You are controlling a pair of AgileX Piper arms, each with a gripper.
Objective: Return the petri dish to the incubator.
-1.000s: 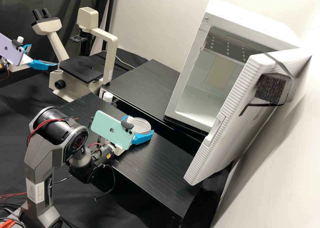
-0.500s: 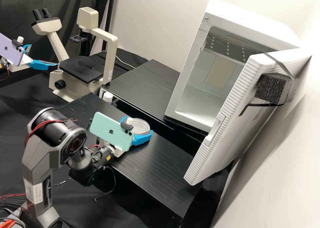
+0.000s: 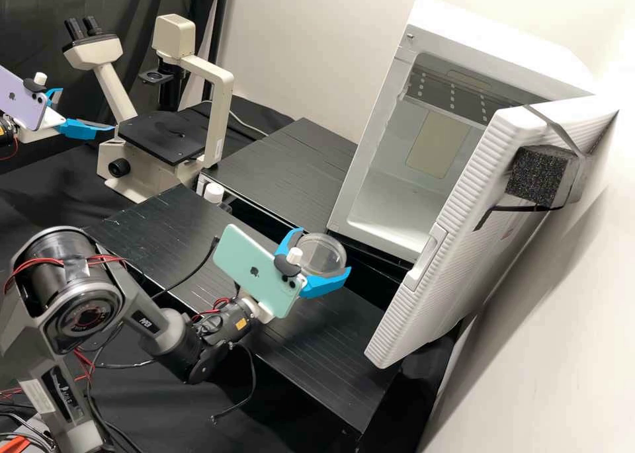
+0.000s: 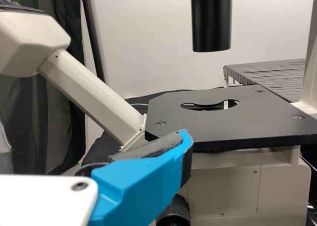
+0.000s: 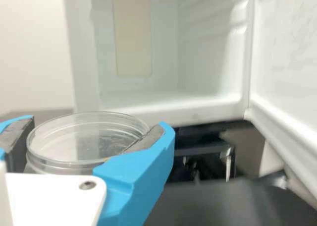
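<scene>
In the high view my right gripper (image 3: 324, 249) holds the clear, round petri dish (image 3: 320, 257) above the near black platform, short of the white incubator (image 3: 493, 46), whose door stands open. The right wrist view has the dish (image 5: 81, 139) about level between the two fingers of my right gripper (image 5: 99, 124), and the incubator (image 5: 185, 109) opening beyond. My left gripper (image 3: 88, 110) stands open and empty beside the microscope at the high view's left; one of its fingers (image 4: 141, 181) is seen near the stage in the left wrist view.
The incubator door (image 3: 456, 235) reaches out over the near platform (image 3: 331, 337). Farther back is another black platform (image 3: 291, 168). The beige microscope (image 3: 221, 119), with its black stage (image 3: 162, 139), stands at the left. A dark gap runs between the two platforms.
My right gripper and the dish have moved right and up off the near platform, toward the incubator, with the arm stretching out behind. The left arm has stayed still.
</scene>
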